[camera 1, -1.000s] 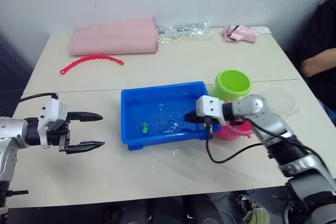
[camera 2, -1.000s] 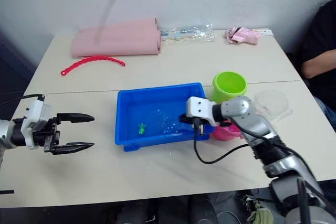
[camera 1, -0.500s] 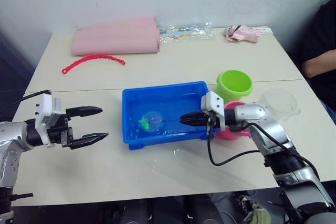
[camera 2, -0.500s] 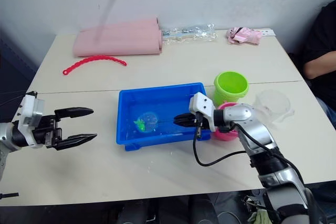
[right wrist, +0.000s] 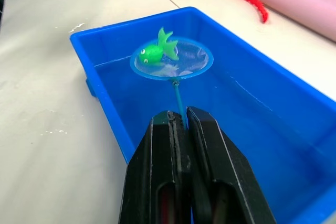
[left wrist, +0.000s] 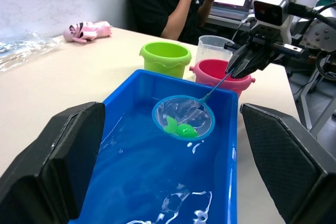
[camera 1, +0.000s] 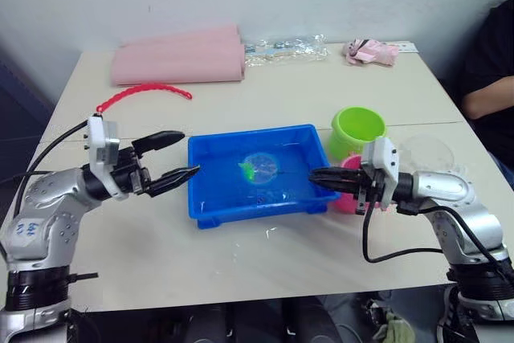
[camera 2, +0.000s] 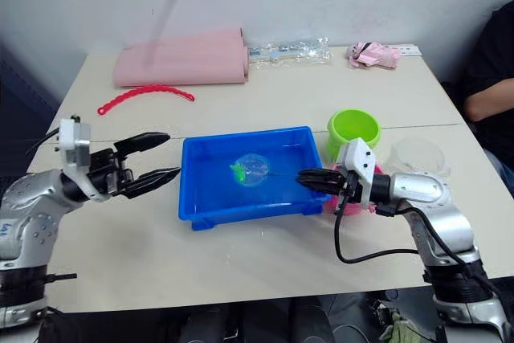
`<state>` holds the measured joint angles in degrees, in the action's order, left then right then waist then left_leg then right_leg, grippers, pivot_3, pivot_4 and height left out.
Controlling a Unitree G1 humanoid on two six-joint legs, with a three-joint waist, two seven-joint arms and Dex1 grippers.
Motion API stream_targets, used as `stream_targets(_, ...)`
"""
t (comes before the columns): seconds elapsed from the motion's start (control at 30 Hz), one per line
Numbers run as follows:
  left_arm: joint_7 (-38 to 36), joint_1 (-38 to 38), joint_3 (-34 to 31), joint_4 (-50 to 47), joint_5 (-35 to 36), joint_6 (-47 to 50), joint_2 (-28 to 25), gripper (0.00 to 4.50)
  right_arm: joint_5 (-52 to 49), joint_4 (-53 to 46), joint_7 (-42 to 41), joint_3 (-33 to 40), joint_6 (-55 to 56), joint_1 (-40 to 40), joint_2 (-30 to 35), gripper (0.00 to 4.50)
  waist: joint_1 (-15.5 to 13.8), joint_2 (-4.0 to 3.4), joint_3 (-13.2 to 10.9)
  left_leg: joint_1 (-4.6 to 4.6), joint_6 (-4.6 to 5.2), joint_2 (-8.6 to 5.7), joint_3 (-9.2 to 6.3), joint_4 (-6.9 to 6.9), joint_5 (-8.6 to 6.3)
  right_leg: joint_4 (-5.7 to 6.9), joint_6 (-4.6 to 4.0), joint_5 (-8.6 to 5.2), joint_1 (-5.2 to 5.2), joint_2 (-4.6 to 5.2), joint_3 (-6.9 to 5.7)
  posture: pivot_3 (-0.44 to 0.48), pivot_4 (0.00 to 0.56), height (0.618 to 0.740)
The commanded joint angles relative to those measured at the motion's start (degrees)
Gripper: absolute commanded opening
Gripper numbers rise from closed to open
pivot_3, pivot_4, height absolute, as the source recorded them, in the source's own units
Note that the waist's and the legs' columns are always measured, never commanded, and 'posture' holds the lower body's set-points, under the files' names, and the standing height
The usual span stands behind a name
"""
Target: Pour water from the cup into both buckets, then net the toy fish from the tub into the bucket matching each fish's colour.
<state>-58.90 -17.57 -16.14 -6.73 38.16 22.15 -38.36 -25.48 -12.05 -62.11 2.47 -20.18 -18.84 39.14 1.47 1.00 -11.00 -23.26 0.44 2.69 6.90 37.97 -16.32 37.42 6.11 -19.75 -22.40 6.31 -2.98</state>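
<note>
The blue tub sits mid-table with water in it. My right gripper is shut on the thin handle of the net, at the tub's right rim. The hoop hangs just above the water with a green toy fish lying in its mesh, which the right wrist view also shows. My left gripper is open and empty at the tub's left rim. The lime green bucket stands right of the tub. The pink bucket sits partly behind my right gripper, and the clear cup stands further right.
A folded pink cloth, a red beaded strip, a clear plastic wrapper and a small pink toy lie along the table's far side. A person sits at the right edge.
The net with the green fish has risen and moved right and farther back in the tub as my right gripper drew back. My left gripper has swung right to the tub's left rim.
</note>
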Motion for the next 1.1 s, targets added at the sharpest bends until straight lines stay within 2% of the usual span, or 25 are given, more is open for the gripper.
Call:
stream_targets(0.03,0.06,-3.28,1.72,2.38,-1.6,-2.95,1.58,4.48,-3.2,-4.31,1.81,5.05,-1.39,0.69,1.67,0.0,0.01,0.01,0.01,0.0,0.0,0.0,0.0,0.0,0.0,0.0,0.0,0.0,0.0,0.0,0.0,0.0,0.15,0.74)
stream_targets(0.4,-0.75,-9.65,6.32,9.43,-4.74,-9.24,7.93,4.48,-9.57,-8.63,8.28,20.3,-9.56,6.23,7.31,0.0,-0.91,0.03,0.01,-0.02,0.05,-0.02,0.03,0.05,0.01,-0.01,0.03,0.01,0.04,-0.04,0.02,0.0,0.15,0.74)
stream_targets(0.6,-0.68,-9.68,7.68,8.2,-4.09,-9.36,10.8,4.48,-5.97,-2.44,10.06,24.81,-6.98,7.05,10.58,0.0,-1.27,0.03,0.01,0.01,0.05,0.01,0.07,0.09,0.03,-0.08,0.02,0.01,0.03,-0.08,0.07,0.0,0.15,0.74)
stream_targets(0.8,-1.15,-10.45,8.79,7.41,-4.83,-9.38,11.13,4.48,1.06,6.65,10.21,23.94,0.84,7.06,13.68,0.0,-1.38,0.03,0.01,0.01,0.09,-0.02,0.08,0.11,0.05,-0.09,0.04,0.02,0.04,-0.06,0.08,0.0,0.15,0.74)
stream_targets(1.1,-2.13,-10.88,10.34,6.17,-5.0,-7.62,9.45,4.48,19.12,15.17,16.17,18.32,21.78,5.87,17.82,0.0,-1.25,0.03,0.01,0.01,0.01,-0.02,0.11,0.11,0.11,-0.08,0.04,0.02,0.01,-0.08,0.08,0.0,0.15,0.74)
